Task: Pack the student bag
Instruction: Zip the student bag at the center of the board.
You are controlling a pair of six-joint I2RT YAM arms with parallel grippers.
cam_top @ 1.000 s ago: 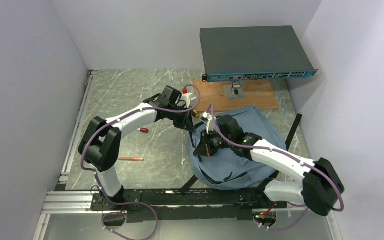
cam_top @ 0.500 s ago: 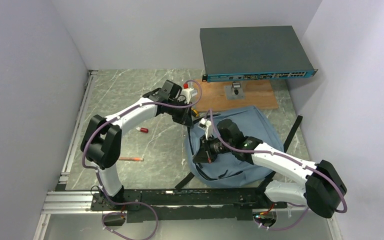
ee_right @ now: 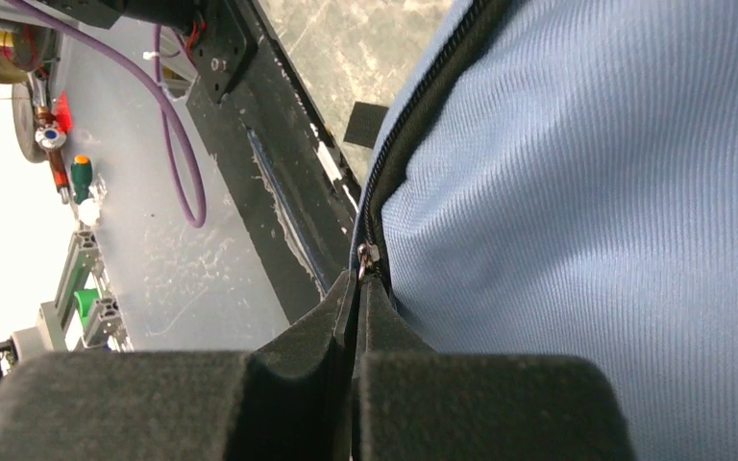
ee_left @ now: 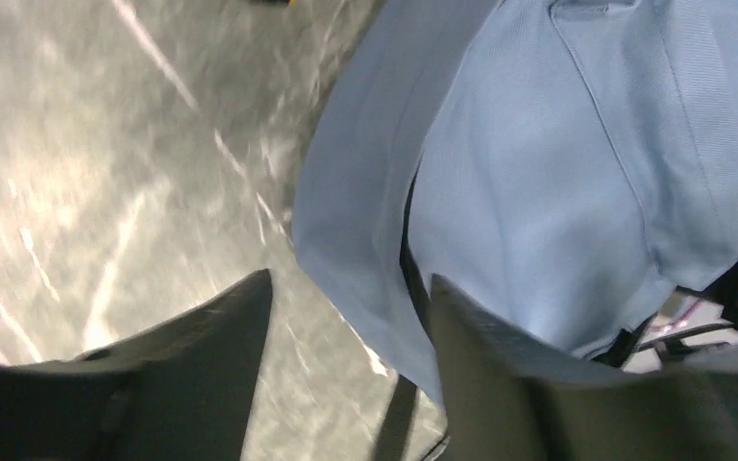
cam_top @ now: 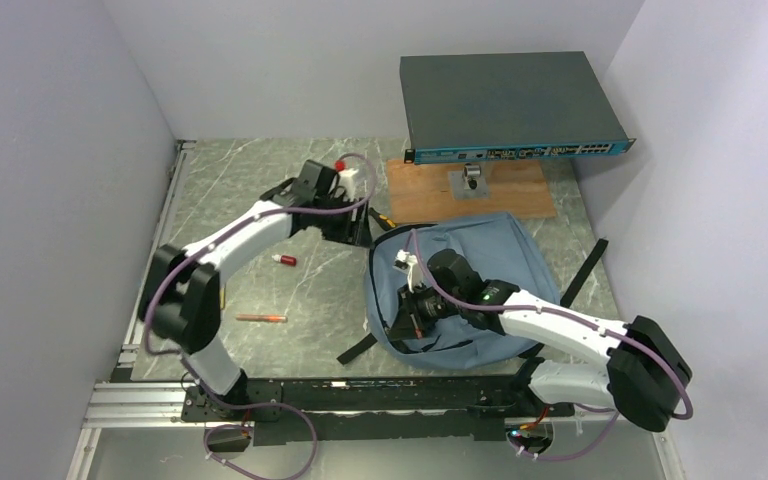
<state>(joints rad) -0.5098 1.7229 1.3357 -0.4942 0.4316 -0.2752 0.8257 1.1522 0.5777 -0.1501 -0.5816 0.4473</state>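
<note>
The student bag [cam_top: 465,268] lies flat on the marble-patterned table [cam_top: 250,180], right of centre and just in front of the wooden board [cam_top: 505,190] under a network switch [cam_top: 510,105]. Its long axis appears to run diagonally from the near left to the far right, with the zippered edge toward the left and black straps trailing off its near-left and right sides. The right gripper [ee_right: 357,300] is pinched tight on the zipper pull [ee_right: 369,257] at the bag's near-left edge. The left gripper [ee_left: 349,288] hangs with its fingers spread and nothing between them over the bag's far-left rim. Packing looks unfinished: a red-capped marker [cam_top: 284,260] and an orange pen [cam_top: 261,318] lie on the table well apart from the bag. What, if anything, is inside is hidden, and the views do not show whether the zipper is being opened or closed.
</note>
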